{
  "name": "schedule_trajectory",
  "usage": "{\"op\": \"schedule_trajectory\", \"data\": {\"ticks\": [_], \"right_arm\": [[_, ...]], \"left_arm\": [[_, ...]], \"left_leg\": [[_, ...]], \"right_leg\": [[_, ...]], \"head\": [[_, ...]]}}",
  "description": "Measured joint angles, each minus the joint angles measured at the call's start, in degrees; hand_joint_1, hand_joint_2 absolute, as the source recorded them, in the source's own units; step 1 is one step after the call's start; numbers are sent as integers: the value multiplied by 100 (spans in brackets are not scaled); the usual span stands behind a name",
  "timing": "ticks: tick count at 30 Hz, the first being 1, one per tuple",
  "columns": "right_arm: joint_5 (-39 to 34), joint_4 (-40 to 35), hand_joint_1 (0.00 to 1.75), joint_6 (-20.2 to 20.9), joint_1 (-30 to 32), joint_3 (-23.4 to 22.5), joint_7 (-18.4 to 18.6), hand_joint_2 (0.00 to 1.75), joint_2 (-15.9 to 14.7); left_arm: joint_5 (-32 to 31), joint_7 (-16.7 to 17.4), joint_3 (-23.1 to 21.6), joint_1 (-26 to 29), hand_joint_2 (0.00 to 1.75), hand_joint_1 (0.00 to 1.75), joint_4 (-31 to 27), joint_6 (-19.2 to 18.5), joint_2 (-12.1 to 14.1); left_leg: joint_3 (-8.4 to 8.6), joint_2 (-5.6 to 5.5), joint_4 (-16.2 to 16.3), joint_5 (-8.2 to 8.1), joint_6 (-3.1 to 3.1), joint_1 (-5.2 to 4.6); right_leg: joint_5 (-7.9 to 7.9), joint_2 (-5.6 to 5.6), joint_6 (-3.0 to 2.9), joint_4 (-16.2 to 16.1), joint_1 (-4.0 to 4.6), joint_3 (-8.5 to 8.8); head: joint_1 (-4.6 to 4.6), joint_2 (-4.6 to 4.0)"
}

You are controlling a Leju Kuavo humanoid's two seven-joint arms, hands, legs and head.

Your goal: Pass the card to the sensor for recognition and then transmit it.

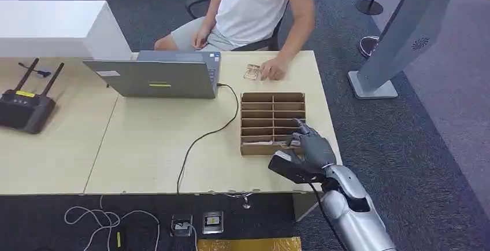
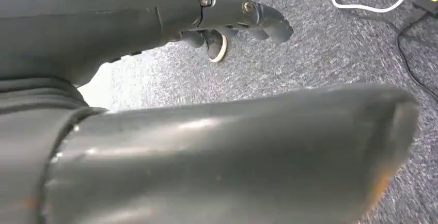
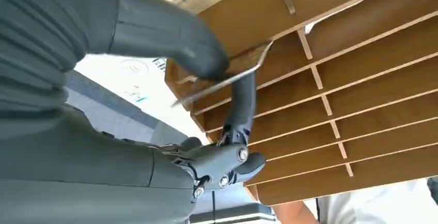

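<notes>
1. The fingers (image 3: 243,105) and thick grey thumb of the robot's right hand (image 1: 309,147) pinch a thin, flat card (image 3: 222,82) seen edge-on. The card sits at the near end of the slotted brown wooden card box (image 1: 272,122), at its nearest slots; the card's far edge touches the box's wood.
2. The light wooden desk (image 1: 150,152) carries everything. A person in a white sleeveless top (image 1: 248,8) sits at its far side, one hand (image 1: 273,69) resting on the desktop beside a small clear object too blurred to identify.
3. An open grey laptop (image 1: 156,76) stands left of the box, its lid back facing the robot. A black cable (image 1: 199,138) runs from its side across the desk to the near edge.
4. A black router with two upright antennas (image 1: 26,103) sits at the desk's far left.
5. The robot's left hand (image 2: 232,20) hangs over grey carpet (image 2: 320,48), its dark fingers open, holding nothing.
</notes>
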Motion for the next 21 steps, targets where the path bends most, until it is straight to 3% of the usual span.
{"op": "schedule_trajectory", "data": {"ticks": [21], "right_arm": [[-146,63,175,-195,-13,0,85,175,7]], "left_arm": [[-125,0,-11,6,0,0,0,13,-31]], "left_leg": [[2,1,0,0,0,0]], "right_leg": [[0,2,0,0,0,0]], "head": [[0,0]]}}
